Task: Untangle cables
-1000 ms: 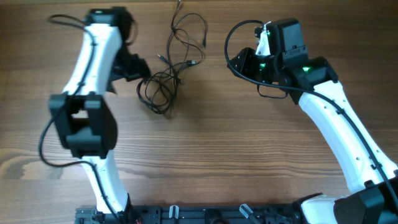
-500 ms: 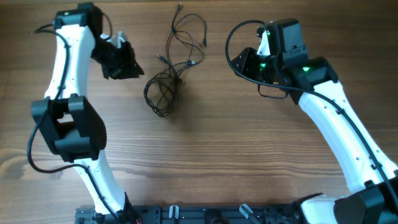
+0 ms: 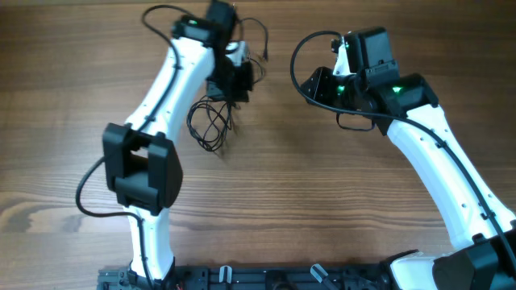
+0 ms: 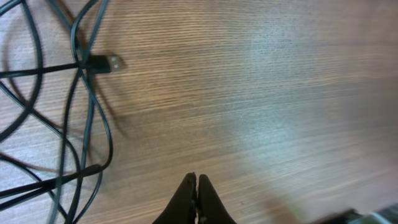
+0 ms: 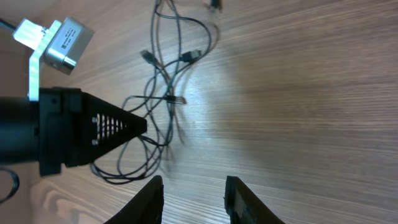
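Left gripper (image 4: 196,199) shows you, in its own wrist view, jaws pressed together on nothing, just beside the cables (image 4: 81,93); overhead, its dark bulk over the cables hides this; your right gripper (image 5: 194,199) stands partly open, empty, well apart from the cables.

White arm links (image 3: 161,84), black joints (image 3: 141,165), looping black wires (image 3: 293,56); right gripper black, tapered — green lights (image 3: 395,90)
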You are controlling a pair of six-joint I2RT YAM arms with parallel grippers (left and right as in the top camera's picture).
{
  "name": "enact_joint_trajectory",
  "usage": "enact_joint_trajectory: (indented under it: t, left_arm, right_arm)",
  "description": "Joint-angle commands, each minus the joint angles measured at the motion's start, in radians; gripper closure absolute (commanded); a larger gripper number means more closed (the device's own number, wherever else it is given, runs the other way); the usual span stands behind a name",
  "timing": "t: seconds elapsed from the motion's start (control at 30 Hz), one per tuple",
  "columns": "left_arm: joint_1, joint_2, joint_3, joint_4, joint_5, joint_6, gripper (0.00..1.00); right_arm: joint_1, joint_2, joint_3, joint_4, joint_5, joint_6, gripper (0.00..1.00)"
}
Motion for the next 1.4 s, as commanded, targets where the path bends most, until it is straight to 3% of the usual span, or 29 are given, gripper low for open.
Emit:
enact_joint_trajectory:
  t: [0.0,0.13,0.4,0.5,0.6,0.67,0.83,0.93,1.03,1.17,1.37]
  left_arm:
    - [0.026,0.011,0.015,-0.001,-0.285,-0.116,0.96]
    - [0.125,0.010,0.016,-0.011,-0.406,-0.182,0.96]
    - [0.230,0.010,-0.058,-0.042,-0.384,-0.241,0.96]
    - [0.192,0.010,-0.153,-0.026,-0.071,-0.169,0.96]
    - [0.135,0.010,-0.167,-0.025,0.246,0.032,0.96]
    - [0.066,0.010,-0.167,0.006,0.359,0.093,0.96]
    - [-0.066,0.010,-0.167,0.131,0.352,0.085,0.96]
    - [-0.084,-0.002,-0.152,0.153,0.243,0.067,0.94]
    - [-0.047,-0.035,-0.125,0.149,0.178,0.027,0.86]
    - [0.032,-0.087,-0.116,0.175,0.173,-0.011,0.76]
    - [0.138,-0.087,-0.119,0.092,0.107,-0.048,0.62]
  right_arm:
    - [-0.002,0.006,0.011,-0.025,0.101,-0.032,0.66]
    - [-0.002,0.006,0.011,-0.038,0.106,-0.032,0.65]
    - [-0.002,0.006,0.011,-0.030,0.106,-0.031,0.65]
    - [-0.002,0.006,0.011,-0.030,0.106,-0.031,0.65]
    - [-0.002,0.006,0.011,-0.024,0.106,-0.031,0.65]
    - [-0.002,0.006,0.011,-0.018,0.107,-0.032,0.65]
    - [-0.002,0.006,0.011,-0.023,0.144,-0.037,0.65]
    - [-0.002,0.006,0.011,-0.044,0.155,-0.051,0.65]
    - [-0.002,0.006,0.011,-0.054,0.150,-0.050,0.69]
    - [0.000,0.016,0.011,-0.018,0.002,-0.077,0.89]
    - [0.069,0.118,0.011,0.049,-0.160,-0.129,0.80]
